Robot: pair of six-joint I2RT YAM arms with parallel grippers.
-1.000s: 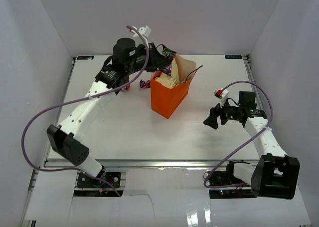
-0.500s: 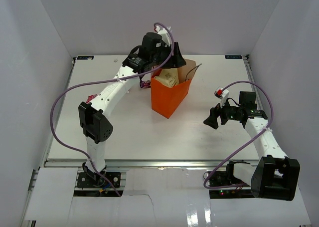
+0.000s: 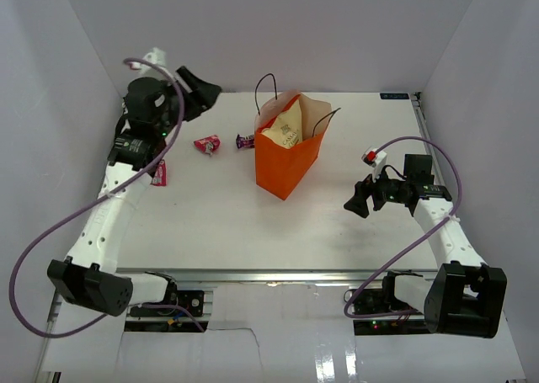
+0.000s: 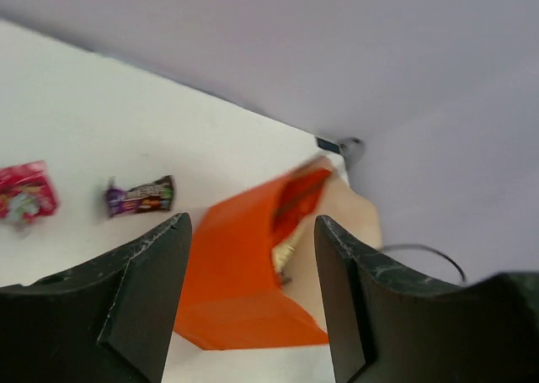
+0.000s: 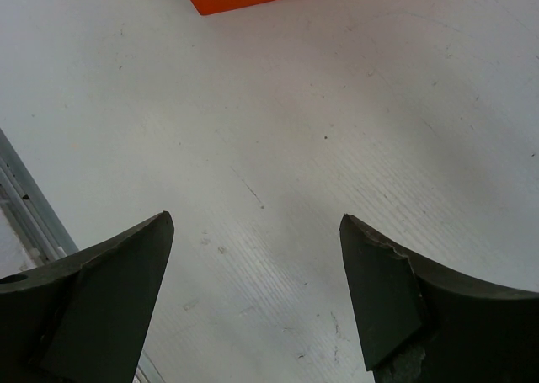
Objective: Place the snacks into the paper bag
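An orange paper bag [image 3: 286, 166] stands upright near the middle of a white table [image 3: 219, 223], its mouth open and its thin black cord handles sticking up. Inside it, a cream-coloured snack packet [image 3: 285, 130] shows against the pale lining.

Three small snacks lie on the table to the left of the bag. A purple-brown packet [image 3: 245, 140] sits just beside the bag's upper left corner. A pink-red packet [image 3: 207, 144] lies a little further left. Another pink-red packet [image 3: 160, 174] lies further left again and nearer the front, close under the left arm.

The left gripper [image 3: 202, 91] is raised above the far left part of the table, well clear of the bag. In the left wrist view its two dark fingers [image 4: 143, 299] stand wide apart with nothing between them, and the bag, the purple-brown packet and one pink-red packet show beyond them.

The right gripper [image 3: 357, 203] hangs low over the right side of the table, apart from the bag. Its fingers [image 5: 101, 290] are also spread wide and empty, with only bare table and a corner of the bag in its wrist view.

The step in hand looks like a reach for the next loose snack. The left arm would need to come down over one of the three packets, close on it, then carry it above the bag's open mouth.
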